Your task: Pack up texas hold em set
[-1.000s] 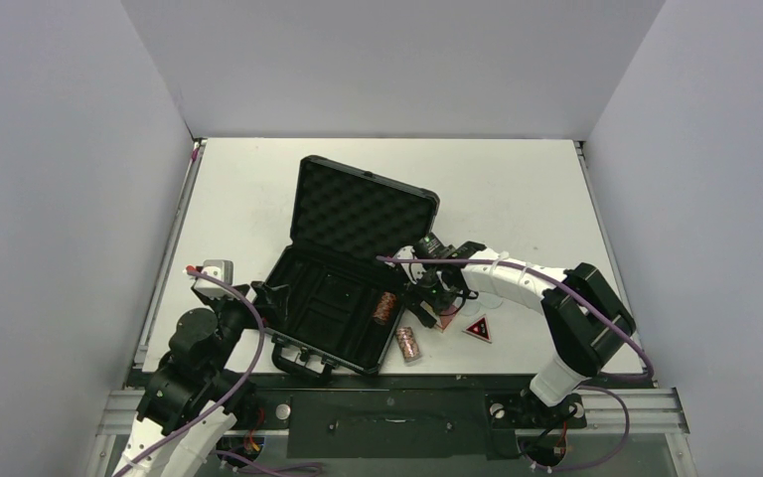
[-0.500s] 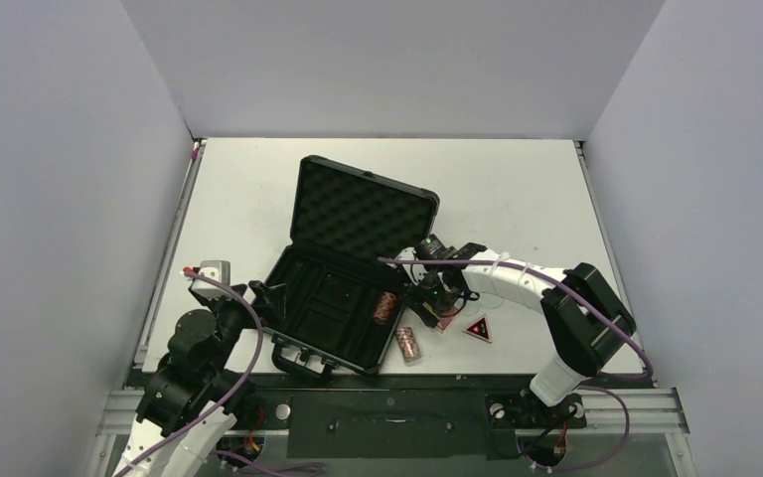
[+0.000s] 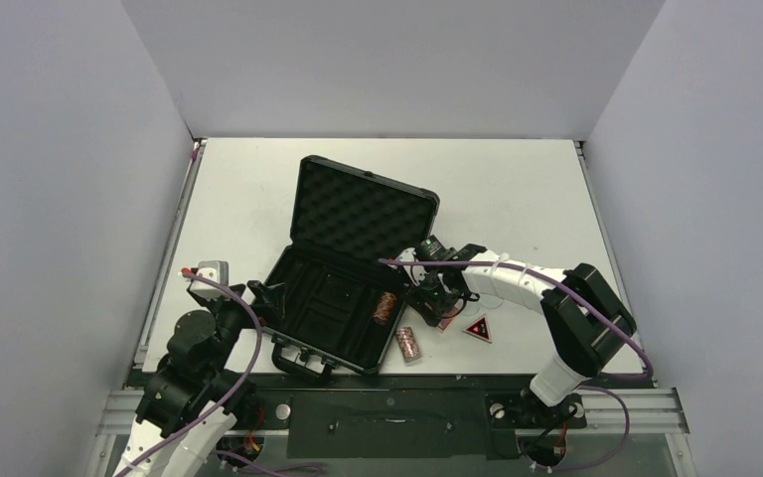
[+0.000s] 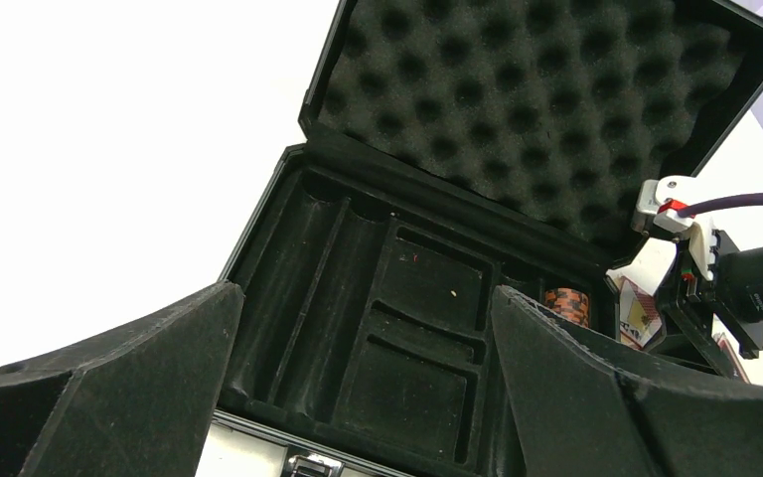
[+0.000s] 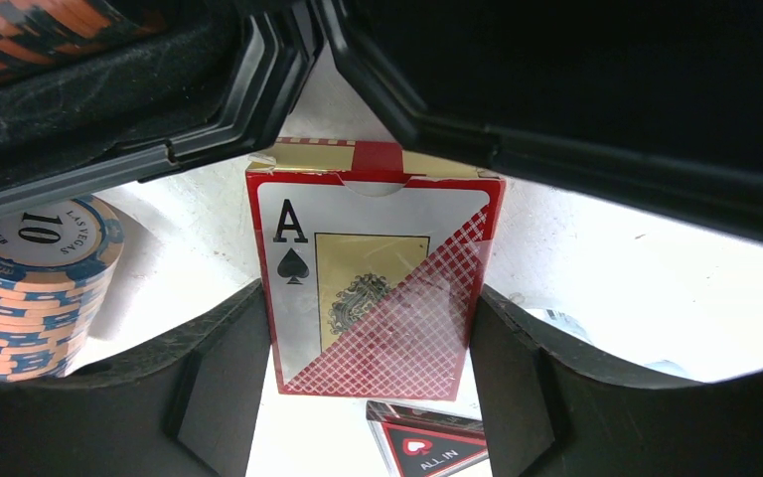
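Note:
The black case (image 3: 330, 298) lies open, its foam lid (image 3: 363, 211) standing up. One chip roll (image 3: 387, 305) sits in the case's right slot and shows past the left wrist's finger (image 4: 567, 301). A second chip roll (image 3: 408, 344) lies on the table to the right of the case. The red card box (image 5: 373, 288) with an ace of spades lies flat beside the case's right corner. My right gripper (image 5: 368, 388) straddles it, a finger against each long side. The red-black triangle (image 5: 427, 447) lies just to the right of it. My left gripper (image 4: 363, 397) hangs open at the case's front left.
The case's handle and latches (image 3: 303, 360) face the table's near edge. The tray's long slots and square pockets (image 4: 407, 338) hold nothing but the one chip roll. White table (image 3: 517, 189) stretches behind and to the right of the case, with grey walls around it.
My right gripper's fingers have drawn in onto the card box's sides. The left arm and the other pieces have not moved.

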